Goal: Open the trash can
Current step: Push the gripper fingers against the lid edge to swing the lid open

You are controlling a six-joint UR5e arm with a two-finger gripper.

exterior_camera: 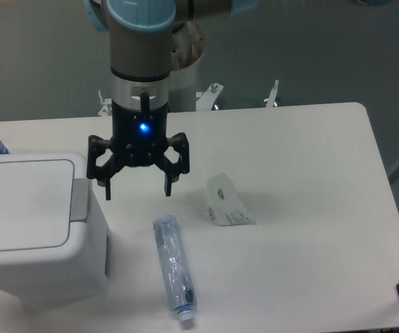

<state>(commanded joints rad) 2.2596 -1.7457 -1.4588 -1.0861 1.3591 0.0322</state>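
The white table (310, 173) fills most of the view and carries everything else. At its left edge stands the trash can (46, 263), a boxy white bin with rounded corners; its flat lid (19, 205) lies closed and level. On the lid's right rim sits a grey rectangular tab (79, 200), its long side running away from the camera along that rim.

Above the table hangs the UR5e arm (143, 41), wrist pointing down at a tilt, a blue light glowing on the body of the gripper (137, 191). Its two black fingers (108, 187) are spread wide with nothing between them. The left-hand fingertip in this view hangs just beside the bin's right wall, close to the grey tab and seemingly a little above it; whether it touches cannot be told. So the thing to be worked lies immediately to image-left of the fingers, and the lid stretches further left beyond the tab. My judgement is that only a short sideways shift and a small descent separate the fingertip from the tab.

In front of the gripper a clear plastic bottle (173, 267) lies on its side, cap towards the camera. To its right rests a small crumpled white wrapper (227, 206), apart from the bottle.
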